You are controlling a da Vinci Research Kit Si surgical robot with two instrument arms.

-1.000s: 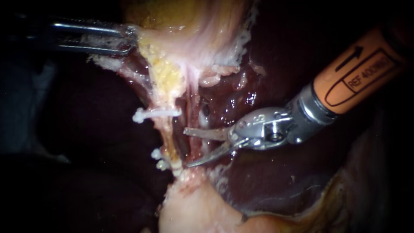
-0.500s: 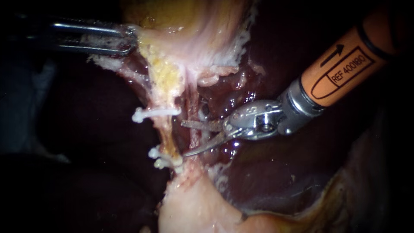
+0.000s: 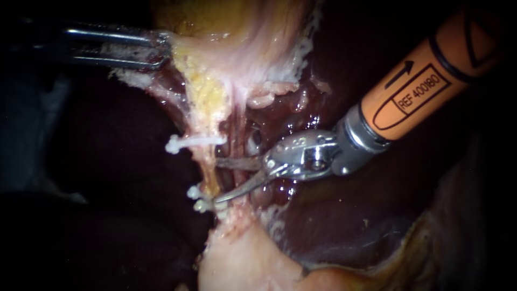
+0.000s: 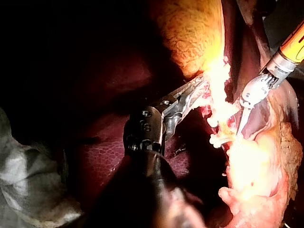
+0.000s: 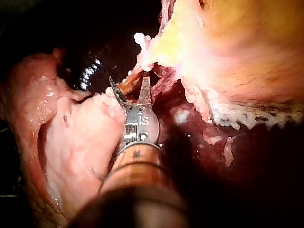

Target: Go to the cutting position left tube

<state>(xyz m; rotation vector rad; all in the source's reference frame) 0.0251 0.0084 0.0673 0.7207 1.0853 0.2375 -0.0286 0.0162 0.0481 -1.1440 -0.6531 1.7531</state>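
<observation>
The left tube [image 3: 209, 156] is a thin yellowish strand running down from the gallbladder [image 3: 237, 48]. It carries one white clip [image 3: 189, 143] above and two white clips [image 3: 200, 198] below. My right instrument [image 3: 217, 181], on an orange shaft, holds its two blades open. The upper blade's tip reaches the tube below the upper clip, and the lower blade's tip lies beside the lower clips. In the right wrist view the open blades [image 5: 132, 90] point at the tube under a clip [image 5: 139, 38]. My left instrument [image 3: 159, 51] is shut on the gallbladder's edge, as also seen in the left wrist view [image 4: 192, 95].
Dark red liver [image 3: 344, 221] lies under and to the right of the blades. A pinkish strand [image 3: 240, 121] runs just right of the left tube, behind the blades. Pale fatty tissue [image 3: 242, 264] bulges below the lower clips.
My right instrument has moved left across the liver, blades still open, until their tips reach the left tube between the clips. The left instrument has kept its hold and has not moved.
</observation>
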